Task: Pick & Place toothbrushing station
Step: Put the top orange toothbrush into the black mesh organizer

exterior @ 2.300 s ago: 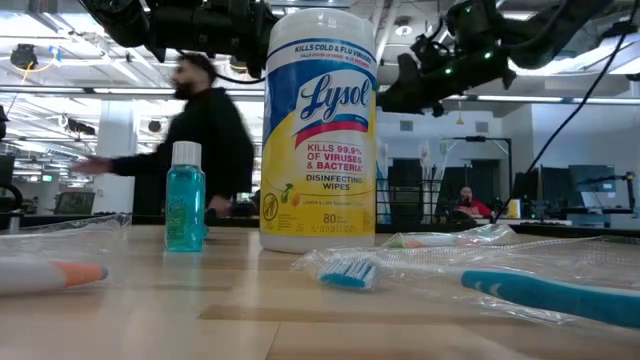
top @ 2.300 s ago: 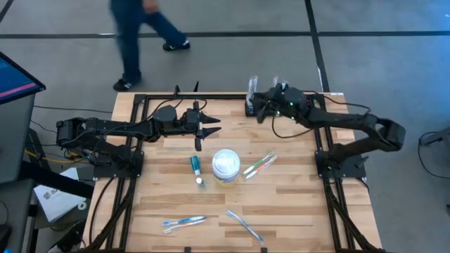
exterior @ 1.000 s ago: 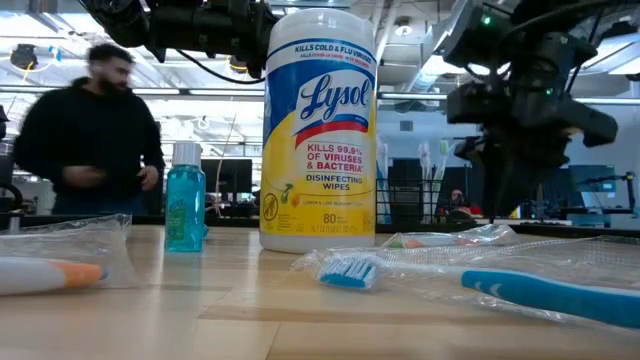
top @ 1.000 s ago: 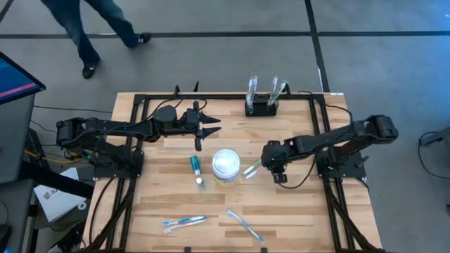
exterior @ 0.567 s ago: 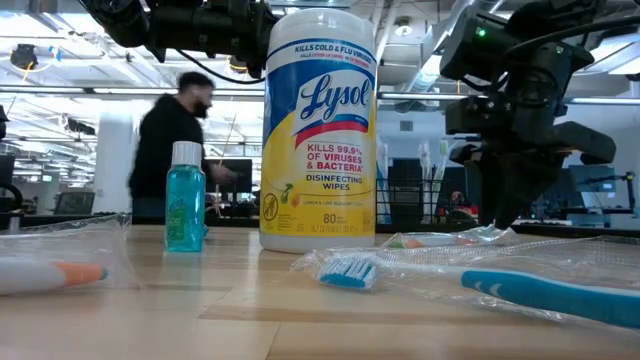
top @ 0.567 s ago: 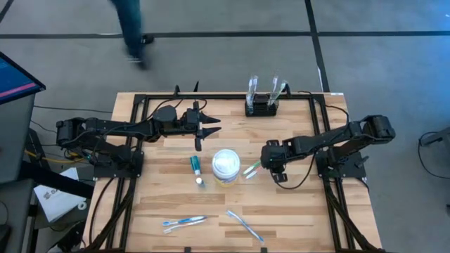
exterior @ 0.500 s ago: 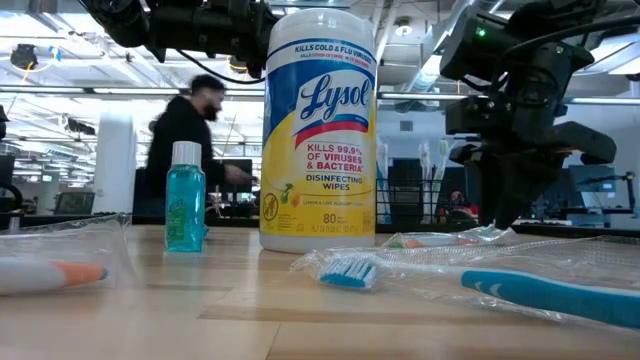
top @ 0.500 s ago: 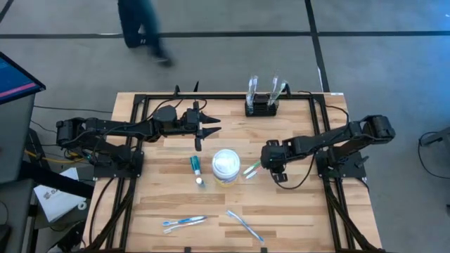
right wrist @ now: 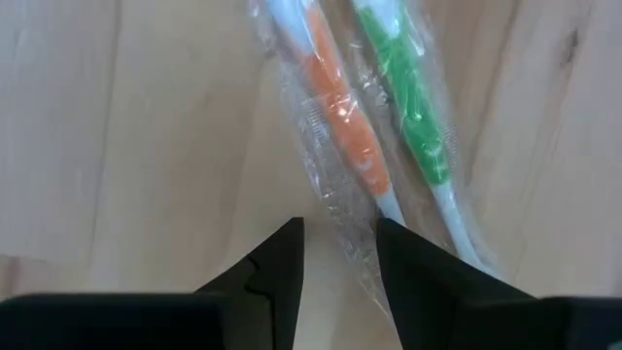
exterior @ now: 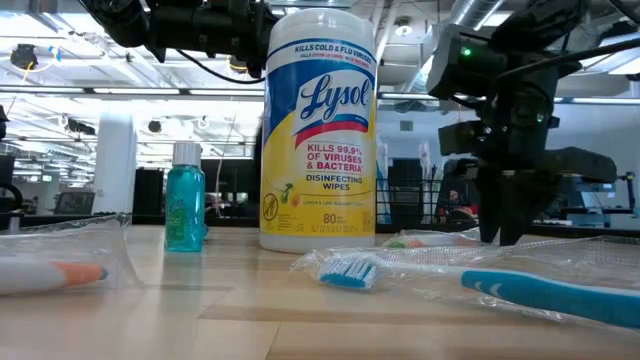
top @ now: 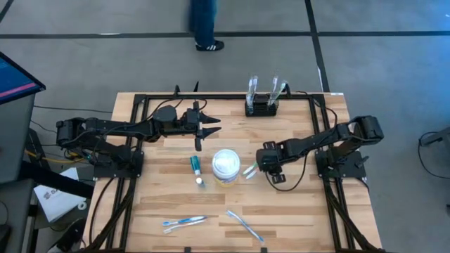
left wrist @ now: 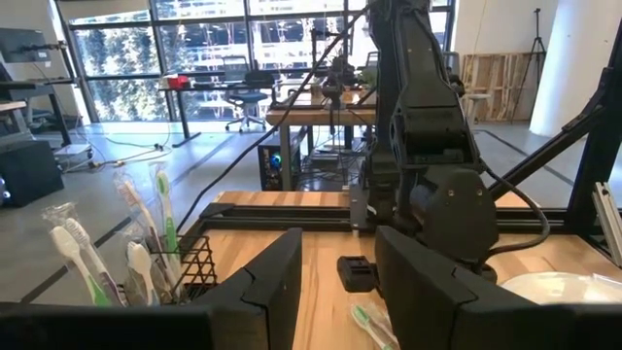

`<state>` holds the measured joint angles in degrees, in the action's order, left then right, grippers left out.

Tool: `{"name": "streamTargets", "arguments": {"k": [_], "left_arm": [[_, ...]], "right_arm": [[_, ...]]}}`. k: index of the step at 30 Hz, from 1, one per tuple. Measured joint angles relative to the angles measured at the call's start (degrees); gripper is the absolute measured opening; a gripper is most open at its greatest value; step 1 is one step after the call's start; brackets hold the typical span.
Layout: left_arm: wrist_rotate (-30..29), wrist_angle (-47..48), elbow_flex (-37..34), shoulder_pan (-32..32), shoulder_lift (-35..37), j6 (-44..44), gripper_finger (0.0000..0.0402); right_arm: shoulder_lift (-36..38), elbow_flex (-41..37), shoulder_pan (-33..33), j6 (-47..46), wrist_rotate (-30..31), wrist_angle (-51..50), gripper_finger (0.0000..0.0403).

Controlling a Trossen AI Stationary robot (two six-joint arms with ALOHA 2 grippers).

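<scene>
The black toothbrushing station (top: 261, 107) stands on its base at the table's far edge with several wrapped toothbrushes upright in it; it also shows in the left wrist view (left wrist: 180, 267). My right gripper (top: 261, 166) points down, open, right of the white tub (top: 226, 165). Its fingers (right wrist: 274, 267) stand on either side of the clear wrapper of an orange-handled toothbrush (right wrist: 342, 122); a green one (right wrist: 410, 112) lies beside it. Whether they touch the wrapper, I cannot tell. My left gripper (top: 211, 126) waits open and empty above the table's far left.
The Lysol wipes tub (exterior: 318, 130) stands mid-table with a small teal bottle (top: 196, 169) standing to its left. More wrapped toothbrushes lie near the front edge (top: 184, 222) (top: 242, 223). A person walks on the floor beyond the far edge (top: 204, 24).
My right gripper, which came over from the station earlier, has sunk lower over the wrapped toothbrushes and shifted a little toward the white tub. The person behind the table has walked toward the right. The left arm has kept still.
</scene>
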<state>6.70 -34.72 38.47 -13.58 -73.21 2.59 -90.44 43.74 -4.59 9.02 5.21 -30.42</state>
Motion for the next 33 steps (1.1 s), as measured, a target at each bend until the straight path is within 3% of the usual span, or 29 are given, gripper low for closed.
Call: {"name": "streamTargets", "arguments": {"k": [4,19,33], "left_arm": [[0.00,0.02,0.01,0.01,0.00,0.00,0.0127],[0.00,0.05,0.01,0.10,0.00,-0.02,0.0127],[0.02,0.93,0.01,0.10,0.00,-0.04,0.0127]], "right_arm": [[1.25,2.85,-0.73,0.00,3.09,-0.36,0.0122],[0.89,3.19,-0.85,4.94,2.94,-2.02,0.0122],[-6.70,3.73,1.70,7.52,4.12,-1.62,0.0122]]}}
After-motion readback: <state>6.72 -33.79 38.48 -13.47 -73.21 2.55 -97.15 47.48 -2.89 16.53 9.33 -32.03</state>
